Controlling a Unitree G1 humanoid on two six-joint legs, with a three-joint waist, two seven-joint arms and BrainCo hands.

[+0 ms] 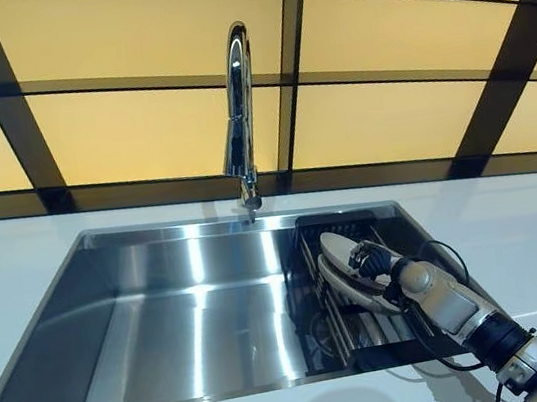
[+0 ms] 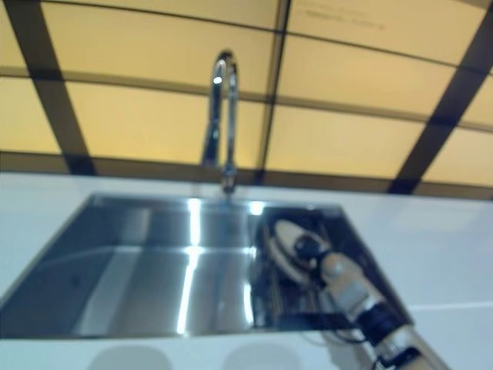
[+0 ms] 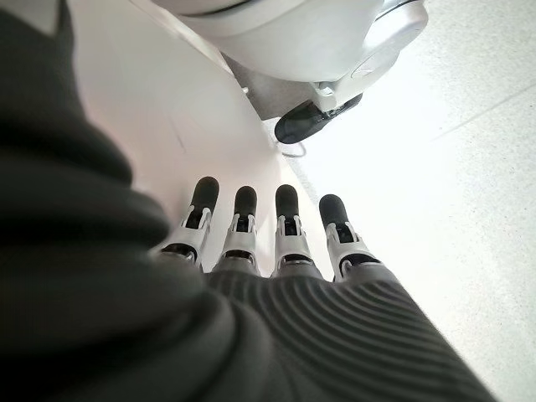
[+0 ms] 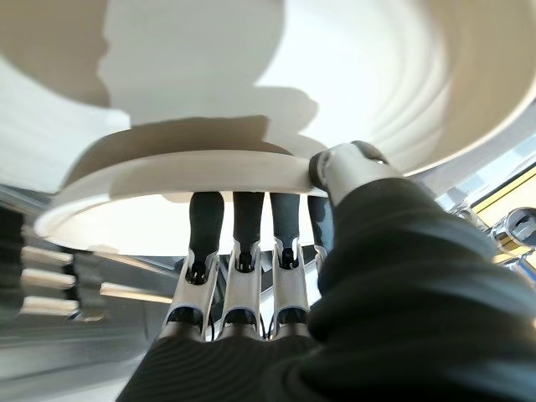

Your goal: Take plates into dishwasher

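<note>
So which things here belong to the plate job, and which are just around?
Job:
- plates, standing in the rack
- black rack, at the sink's right end
- right hand, pinching a plate's rim
- left hand, idle

Around:
- sink
- faucet
- white counter

A steel sink (image 1: 165,318) is set into a white counter (image 1: 14,259). A chrome tap (image 1: 238,114) rises behind the basin's rear rim, arching forward with its nozzle over the back edge. Behind the counter stands a wall of yellow panels (image 1: 137,130) split by dark bars (image 1: 7,109). A dark rack (image 1: 313,295) occupies the right end of the basin.
</note>
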